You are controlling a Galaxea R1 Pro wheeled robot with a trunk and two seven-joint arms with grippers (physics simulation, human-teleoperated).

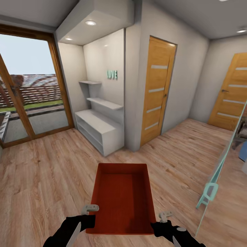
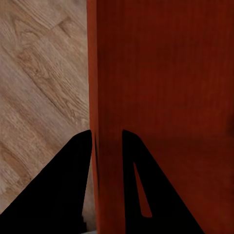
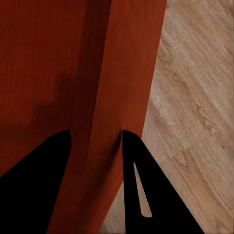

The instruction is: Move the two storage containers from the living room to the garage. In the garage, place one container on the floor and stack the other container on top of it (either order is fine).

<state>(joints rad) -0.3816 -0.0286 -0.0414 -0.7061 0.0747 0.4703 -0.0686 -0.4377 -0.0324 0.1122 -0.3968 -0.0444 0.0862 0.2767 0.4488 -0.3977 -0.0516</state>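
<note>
Bin [image 1: 121, 202]: near edge visible, both arms cut off in head view. Held over plank floor [image 1: 44, 171]; left gripper [image 2: 106, 139] and right gripper [image 3: 95, 139] each pinch one side wall

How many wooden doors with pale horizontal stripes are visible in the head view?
2. One wooden door stands in the wall just right of the white shelf alcove. The other door is in the far wall at the right edge, partly cut off by the picture's edge. Others may be outside the view.

Hallway fittings
White shelf unit [image 1: 99, 128] in an alcove, two wooden doors [image 1: 157, 90], glass patio door [image 1: 31, 96], "LOVE" letters [image 1: 112, 74].
</note>
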